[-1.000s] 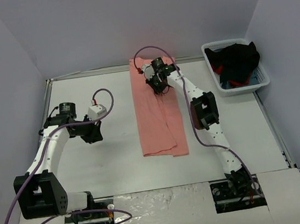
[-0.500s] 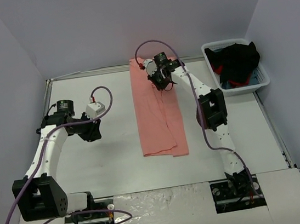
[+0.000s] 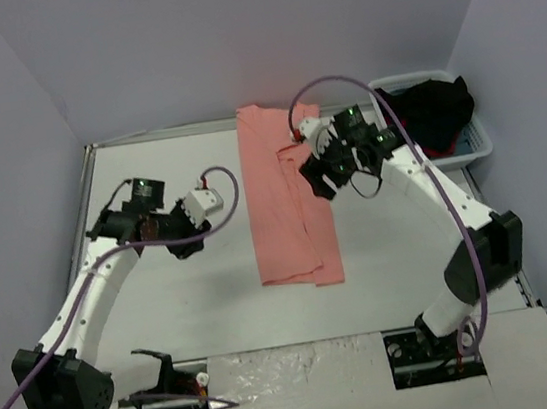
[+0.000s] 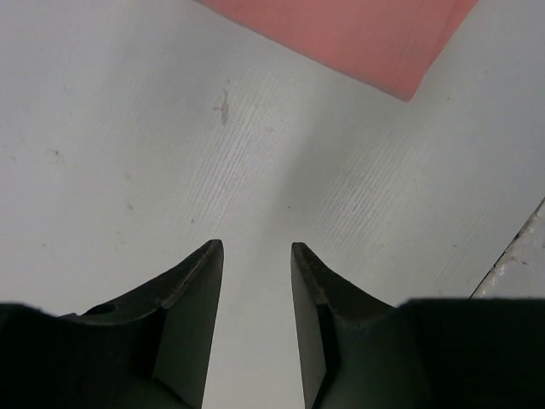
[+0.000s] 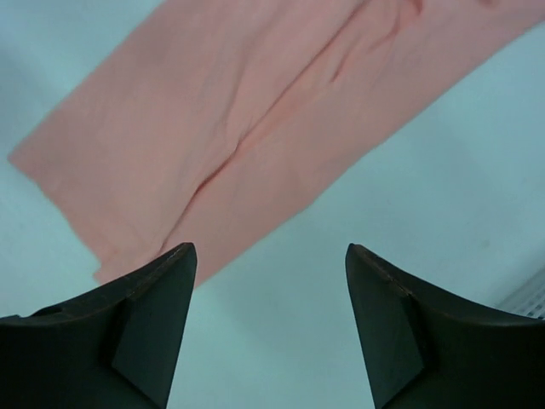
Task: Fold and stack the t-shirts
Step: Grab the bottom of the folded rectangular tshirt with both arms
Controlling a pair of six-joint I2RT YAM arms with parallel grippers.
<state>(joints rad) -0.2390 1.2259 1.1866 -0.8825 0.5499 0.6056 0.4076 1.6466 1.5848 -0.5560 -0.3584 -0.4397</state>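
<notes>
Overhead, the salmon-pink t-shirt [image 3: 288,202] lay folded into a long strip down the middle of the table [image 3: 166,309], one end at the far edge and the other toward the arms. The left arm rose from its base at the near left corner, ran up along the table's left side and bent at the wrist toward the centre. This put the left gripper [image 3: 186,242] over bare tabletop, well apart from the cloth. In its wrist view the left gripper [image 4: 255,251] had its jaws a narrow gap apart with nothing between them. The right arm swung out to the right, its elbow near the table's right edge, and the forearm reached back in toward the strip. The right gripper [image 3: 319,180] hung at the cloth's right border. Its jaws [image 5: 268,251] were spread wide and empty, the t-shirt [image 5: 247,111] lying beyond the fingertips. A white basket [image 3: 477,142] of dark clothes [image 3: 433,113] sat at the far right.
</notes>
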